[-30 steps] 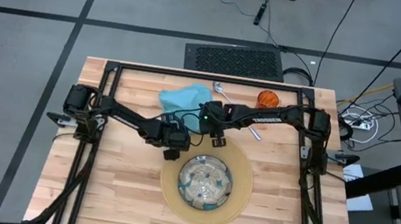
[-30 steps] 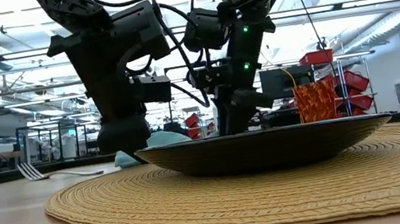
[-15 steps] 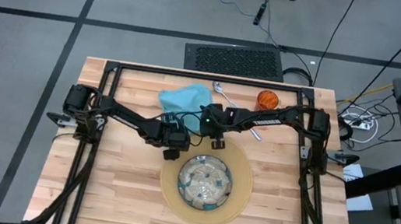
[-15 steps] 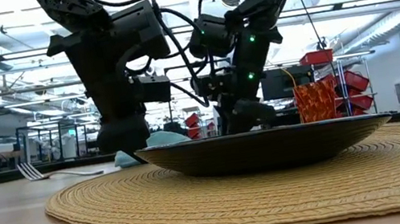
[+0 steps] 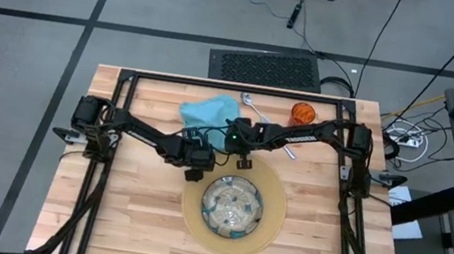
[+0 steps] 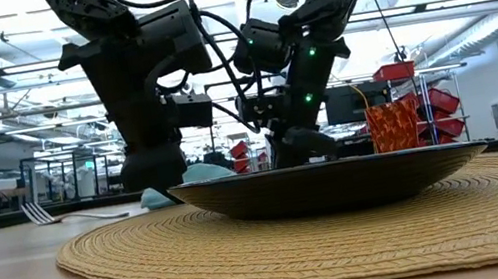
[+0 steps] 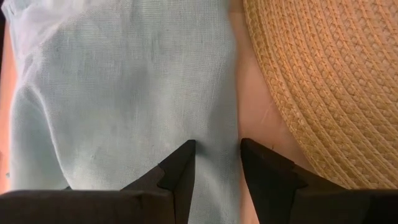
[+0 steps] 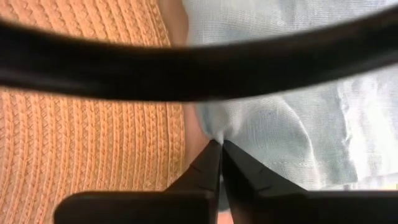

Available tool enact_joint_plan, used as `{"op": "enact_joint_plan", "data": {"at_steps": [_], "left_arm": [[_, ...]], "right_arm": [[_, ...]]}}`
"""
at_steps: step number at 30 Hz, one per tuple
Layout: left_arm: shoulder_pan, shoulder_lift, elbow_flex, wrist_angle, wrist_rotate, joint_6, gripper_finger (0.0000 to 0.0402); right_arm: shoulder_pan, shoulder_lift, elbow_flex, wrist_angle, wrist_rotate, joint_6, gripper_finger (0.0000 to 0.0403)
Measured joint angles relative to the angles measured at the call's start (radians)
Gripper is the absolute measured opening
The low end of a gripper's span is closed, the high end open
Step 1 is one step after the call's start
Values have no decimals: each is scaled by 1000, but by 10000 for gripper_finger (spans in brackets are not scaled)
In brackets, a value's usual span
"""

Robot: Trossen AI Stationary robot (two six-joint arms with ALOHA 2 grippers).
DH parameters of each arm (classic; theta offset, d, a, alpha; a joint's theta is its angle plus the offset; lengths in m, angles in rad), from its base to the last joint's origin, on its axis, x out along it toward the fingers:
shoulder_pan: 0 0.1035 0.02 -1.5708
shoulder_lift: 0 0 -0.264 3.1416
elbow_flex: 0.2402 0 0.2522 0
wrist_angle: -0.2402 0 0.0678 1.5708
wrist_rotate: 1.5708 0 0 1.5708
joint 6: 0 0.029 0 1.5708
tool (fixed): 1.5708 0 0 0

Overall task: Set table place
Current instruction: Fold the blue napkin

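The teal napkin (image 5: 210, 109) lies flat on the table behind the round tan mat (image 5: 274, 207), which carries the glass plate (image 5: 234, 206). My left gripper (image 7: 217, 149) points steeply down at the napkin's edge (image 7: 231, 124) beside the mat (image 7: 323, 81). It is open, with cloth showing in the gap. My right gripper (image 8: 219, 146) is shut on the same near side of the napkin (image 8: 298, 124), next to the mat (image 8: 93, 124). In the high view the arms hide the napkin's near part. My left gripper has its two fingertips (image 7: 185, 152) down at the napkin's edge nearest the mat, one on each side of a strip of flat cloth; whether they touch it I cannot tell. My right gripper pinches the napkin's edge (image 8: 214, 132) beside the mat between its two fingertips. It comes slanting down from the far right. The cloth puckers at the fingertips and otherwise lies on the table.
The orange cup (image 5: 303, 113) stands at the far right, with silver cutlery (image 5: 248, 102) beside the napkin and another piece (image 5: 288, 152) under the right arm. A fork (image 6: 49, 214) shows in the low view. A black cable (image 8: 199, 68) crosses the right wrist view.
My right gripper has sunk a little toward the napkin, tipped slightly and shut on the cloth's edge by the mat. The napkin, mat and plate lie as before.
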Motion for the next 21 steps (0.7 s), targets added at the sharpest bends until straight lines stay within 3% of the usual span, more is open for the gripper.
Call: {"op": "enact_joint_plan", "data": {"at_steps": [18, 21], "left_arm": [[55, 4, -7, -36, 40, -53, 115], [60, 3, -18, -20, 35, -52, 96]], "right_arm": [[7, 1, -1, 9, -2, -8, 0], [6, 1, -1, 9, -19, -10, 0]]}}
